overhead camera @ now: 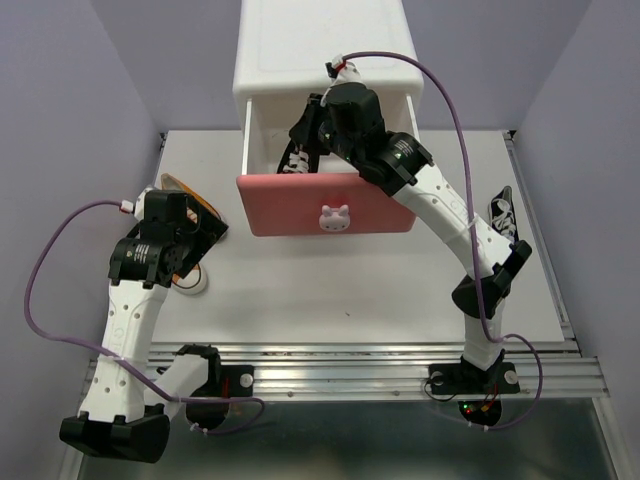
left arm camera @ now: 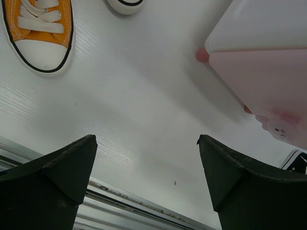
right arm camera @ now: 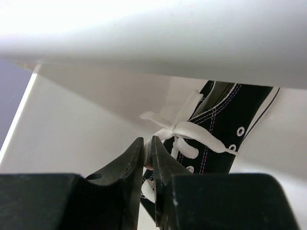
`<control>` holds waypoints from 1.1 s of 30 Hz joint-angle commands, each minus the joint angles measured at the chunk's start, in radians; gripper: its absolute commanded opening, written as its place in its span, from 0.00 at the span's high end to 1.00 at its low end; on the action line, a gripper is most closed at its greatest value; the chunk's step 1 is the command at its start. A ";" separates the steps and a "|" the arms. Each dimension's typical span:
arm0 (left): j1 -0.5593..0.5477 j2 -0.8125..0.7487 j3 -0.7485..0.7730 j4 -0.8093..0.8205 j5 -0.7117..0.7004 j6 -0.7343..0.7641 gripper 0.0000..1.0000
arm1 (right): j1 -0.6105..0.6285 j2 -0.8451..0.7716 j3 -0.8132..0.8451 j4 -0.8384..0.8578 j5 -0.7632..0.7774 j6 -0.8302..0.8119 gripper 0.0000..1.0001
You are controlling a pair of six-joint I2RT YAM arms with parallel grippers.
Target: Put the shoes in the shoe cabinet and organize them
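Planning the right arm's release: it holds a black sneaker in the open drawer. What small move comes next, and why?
Probably lower a little and open: the right gripper pinches the black sneaker by a lace, already inside the open pink drawer.

L claw (left arm camera: 145,139) open; R claw (right arm camera: 147,143) pinched shut.

White, ribbed surface (overhead camera: 330,290). At far middle: shoe cabinet (overhead camera: 300,60). At left: orange sneaker (left arm camera: 42,33), second sneaker (left arm camera: 124,4) just beside it, only its toe showing. Near right edge: black sneaker (overhead camera: 503,212).
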 commanded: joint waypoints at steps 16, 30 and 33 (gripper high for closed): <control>0.005 0.034 0.044 0.058 -0.013 0.027 0.01 | 0.011 -0.231 -0.099 0.289 -0.321 -0.275 0.00; 0.005 0.080 0.057 0.104 0.005 0.041 0.01 | -0.144 -0.284 0.051 0.164 0.331 -0.328 0.00; 0.005 0.080 0.060 0.102 0.007 0.043 0.01 | -0.364 -0.311 0.000 0.092 0.222 -0.193 0.00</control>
